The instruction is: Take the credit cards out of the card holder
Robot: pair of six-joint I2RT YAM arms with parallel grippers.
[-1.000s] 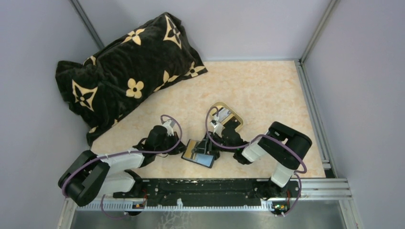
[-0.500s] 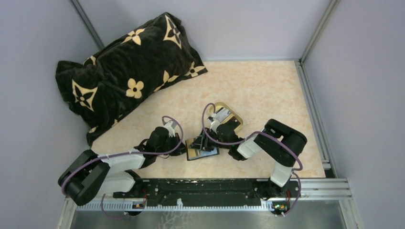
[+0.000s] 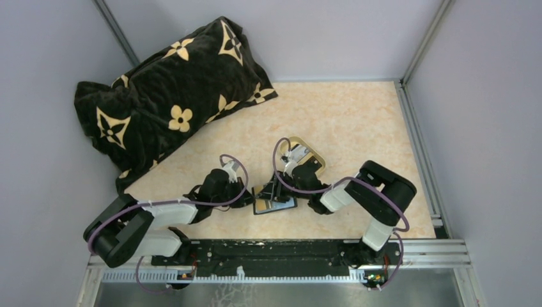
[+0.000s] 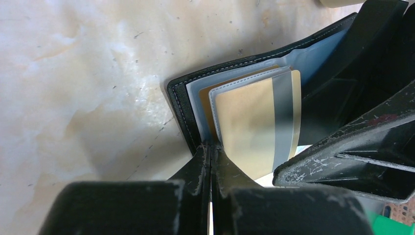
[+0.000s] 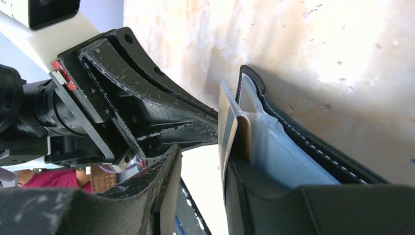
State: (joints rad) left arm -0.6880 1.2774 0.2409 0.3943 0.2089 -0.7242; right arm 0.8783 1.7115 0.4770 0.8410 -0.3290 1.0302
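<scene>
So in the last second the card holder got swung round. It was lying skewed, with a corner poking toward the arm bases. Now it sits squarer to the near edge of the table, a touch further right, and looks shorter from above. The left pincer slid right with it, elbow following.

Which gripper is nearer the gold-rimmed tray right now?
Right. The right gripper is at the card holder just in front of the gold-rimmed tray, its wrist overlapping it in the top view; the left gripper sits on the card holder's opposite, left side.
</scene>
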